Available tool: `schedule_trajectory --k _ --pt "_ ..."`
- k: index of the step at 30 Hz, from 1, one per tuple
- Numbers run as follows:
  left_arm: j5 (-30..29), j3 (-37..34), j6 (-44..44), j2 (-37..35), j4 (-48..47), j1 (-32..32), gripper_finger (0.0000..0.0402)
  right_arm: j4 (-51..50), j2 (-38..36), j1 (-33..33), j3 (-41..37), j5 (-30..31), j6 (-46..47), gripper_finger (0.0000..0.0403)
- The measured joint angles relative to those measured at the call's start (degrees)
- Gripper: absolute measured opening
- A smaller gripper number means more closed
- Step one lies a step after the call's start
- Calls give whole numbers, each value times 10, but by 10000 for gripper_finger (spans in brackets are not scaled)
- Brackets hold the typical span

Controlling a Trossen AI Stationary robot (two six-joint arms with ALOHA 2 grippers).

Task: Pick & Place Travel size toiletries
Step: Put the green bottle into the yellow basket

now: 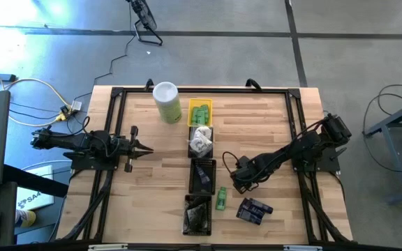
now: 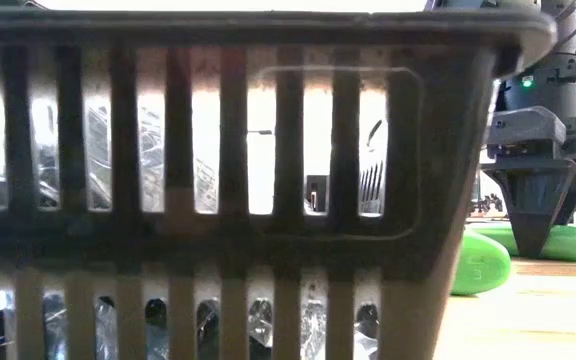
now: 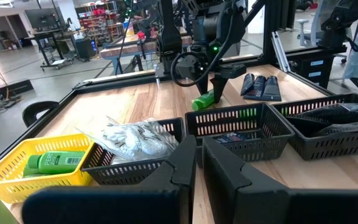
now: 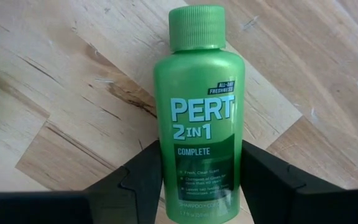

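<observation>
Green and lying flat on the wooden table (image 1: 152,181), a small bottle (image 4: 199,118) is straddled by the right claw (image 4: 201,180), whose fingers are set apart on either side of it, beside the black trays (image 1: 202,174). The left claw (image 3: 199,163), pressed together, is held near the table's left edge.

A black basket (image 2: 218,180) blocks most of the low view; bottle's (image 4: 199,124) base cut off.
</observation>
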Motion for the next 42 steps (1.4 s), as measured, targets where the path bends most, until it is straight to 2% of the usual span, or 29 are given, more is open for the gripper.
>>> schedule_trajectory --k 11,22,34,42 --pt "0 0 0 0 0 0 24 10 -14 0 0 -22 1 173" --pt "0 0 0 0 0 0 24 8 -80 -2 0 23 14 172" --pt "0 0 0 0 0 0 24 87 -135 -8 0 149 9 173" --pt "0 0 0 0 0 0 24 180 -144 -20 0 200 -48 173"
